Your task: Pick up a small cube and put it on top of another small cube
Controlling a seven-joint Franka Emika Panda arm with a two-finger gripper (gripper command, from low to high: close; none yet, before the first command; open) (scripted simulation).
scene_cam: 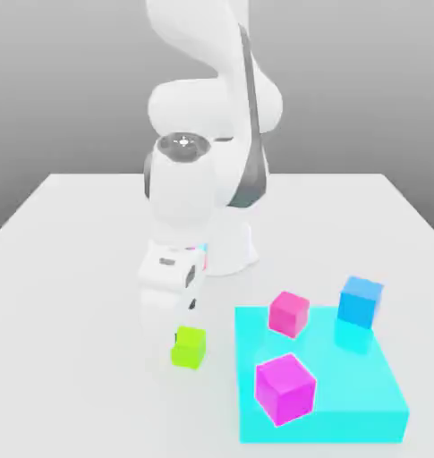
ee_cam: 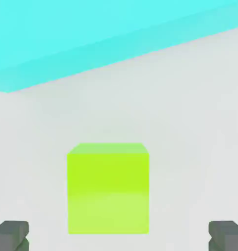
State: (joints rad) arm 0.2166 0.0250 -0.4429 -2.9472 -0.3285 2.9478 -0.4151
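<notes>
The small lime-green cube (ee_cam: 108, 188) sits flat on the white table (scene_cam: 86, 268), a little ahead of the hand and not yet squarely between its two fingertips (ee_cam: 12, 235), which stand wide apart on either side of it without touching its faces. The gripper (scene_cam: 171, 309) is fully spread and has hold of nothing; in the exterior view it hangs just above and slightly behind the cube (scene_cam: 190, 348), pointing downward. Just beyond the cube from the hand lies the flat cyan platform (scene_cam: 345, 420), its near edge close to the cube but apart from it. On that platform rest two pink cubes, one (scene_cam: 285, 386) nearer the hand and one (scene_cam: 289, 313) further along, and beyond them a blue cube (scene_cam: 360, 301) at the far corner. As for progress, nothing of the stacking looks done yet: the green cube rests on the table, ungrasped, and no cube has another on top. The approach and alignment do not appear complete, so what remains is lining up over the cube, lowering around it, closing on it, lifting, carrying it over to another small cube and setting it down squarely.
</notes>
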